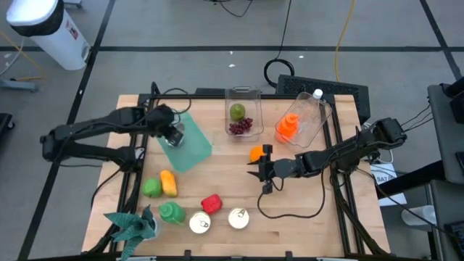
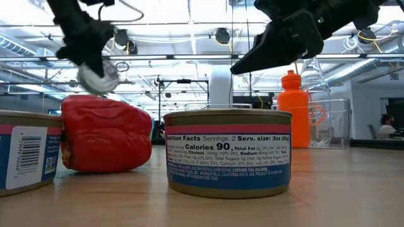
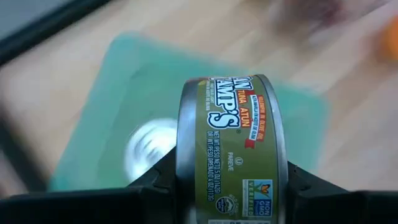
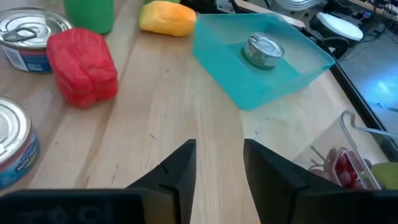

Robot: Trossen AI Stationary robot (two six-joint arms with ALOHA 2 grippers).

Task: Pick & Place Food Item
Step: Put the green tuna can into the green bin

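- Left gripper (image 3: 233, 186) grasps a tuna can (image 3: 233, 149) on edge above the teal tray (image 3: 112, 93); label reads "TUNA ATUN", lid facing sideways
- Right gripper (image 4: 217, 168) hangs released, holding nothing, over bare table (image 4: 161, 118)

The high view looks straight down on the whole surface (image 1: 290, 210) and both arms from well above. The low view sits at surface height, very close behind a can (image 2: 228, 151) and a red pepper (image 2: 104, 133), facing level into the room. The left wrist view looks past its fingers (image 3: 155, 186), tight on a held can (image 3: 231, 149) over the teal tray (image 3: 124, 81). The right wrist view looks along the surface, sharing that tray (image 4: 261, 62) and pepper (image 4: 82, 65).
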